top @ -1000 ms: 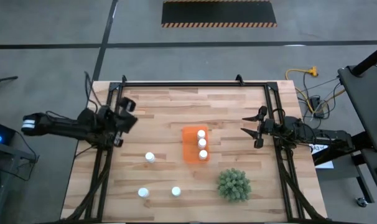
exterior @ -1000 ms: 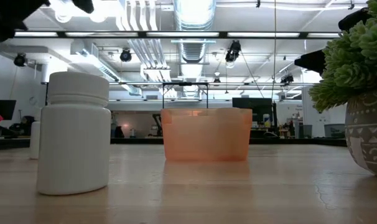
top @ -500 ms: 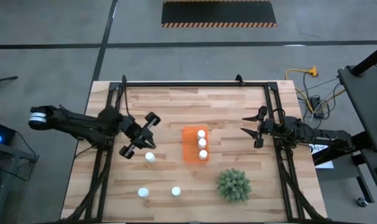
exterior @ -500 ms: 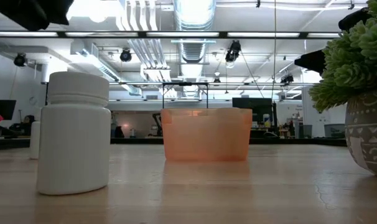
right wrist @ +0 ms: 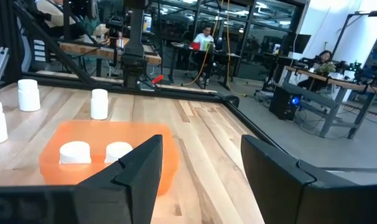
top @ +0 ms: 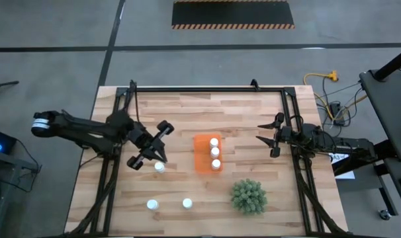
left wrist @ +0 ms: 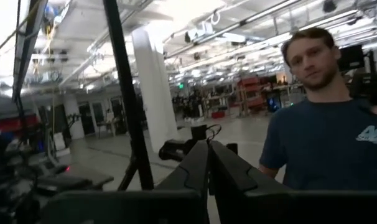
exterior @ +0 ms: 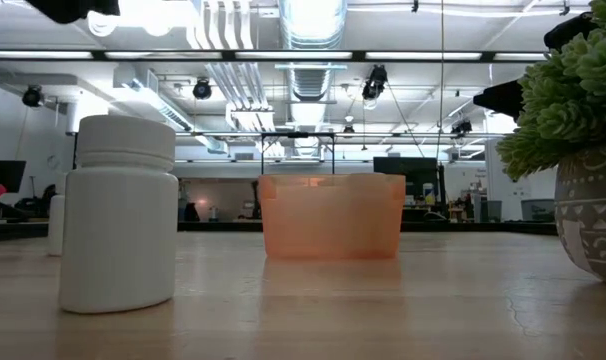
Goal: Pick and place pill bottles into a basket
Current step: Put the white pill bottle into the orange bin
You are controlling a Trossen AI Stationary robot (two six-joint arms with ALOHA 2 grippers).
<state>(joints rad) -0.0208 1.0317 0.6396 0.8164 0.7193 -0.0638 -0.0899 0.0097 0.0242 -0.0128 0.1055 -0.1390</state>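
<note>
Six bottles counted from above, one basket [top: 208,153], one plant [top: 248,196], two arms.

Taking the basket as landmark: three bottles [top: 214,152] stand inside it in one row along its plant-side half; the other half is bare orange floor. The remaining three stand on the table [top: 187,112] on the basket's left-arm side: one bottle [top: 159,166] just beside the basket, two more, a near-corner bottle [top: 152,205] and a middle bottle [top: 186,203], farther off toward the front edge. All are upright, white, cylindrical, with white caps. In the low view, the closest bottle [exterior: 119,213] looms to the left of the basket's translucent orange wall [exterior: 332,215].

Left gripper [top: 150,145] hangs over the table just beside the bottle nearest the basket, fingers closed, holding nothing. Contact with that bottle cannot be confirmed. Its wrist view shows dark fingers [left wrist: 195,168] and, beyond them, a person [left wrist: 322,130] in a dark shirt.

Right gripper [top: 267,134] sits at the table's right edge, well apart from the basket, fingers parted and empty. The right wrist view shows the basket [right wrist: 107,149] partly behind its left finger.
</note>
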